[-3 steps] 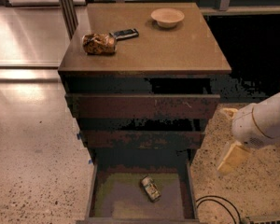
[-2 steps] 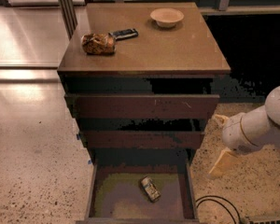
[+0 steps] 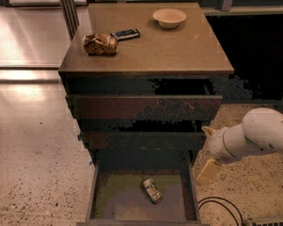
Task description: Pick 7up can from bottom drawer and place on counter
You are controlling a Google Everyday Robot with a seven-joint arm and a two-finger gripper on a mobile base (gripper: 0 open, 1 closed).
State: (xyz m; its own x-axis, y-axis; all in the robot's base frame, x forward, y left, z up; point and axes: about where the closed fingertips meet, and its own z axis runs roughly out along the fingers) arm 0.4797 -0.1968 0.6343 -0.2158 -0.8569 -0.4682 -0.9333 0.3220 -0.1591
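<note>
The 7up can [image 3: 152,190], small and silvery with greenish markings, lies on its side on the greenish-grey floor of the open bottom drawer [image 3: 114,200], right of the middle. The counter [image 3: 179,48] is the tan-brown slab on top of the cabinet. My gripper [image 3: 208,169] hangs from the white arm [image 3: 257,136] at the right, just outside the drawer's right wall and above it, apart from the can. One pale finger [image 3: 207,171] points down and to the left.
On the counter stand a pale bowl [image 3: 169,17] at the back, a mottled foil snack bag [image 3: 100,44] and a flat black handset [image 3: 126,33] at the left. Two upper drawer fronts [image 3: 144,108] stick out slightly. A black cable [image 3: 221,208] lies on the floor at lower right.
My arm and gripper have moved left toward the cabinet, close to the drawer's right side. The view has not shifted. The can has not moved.
</note>
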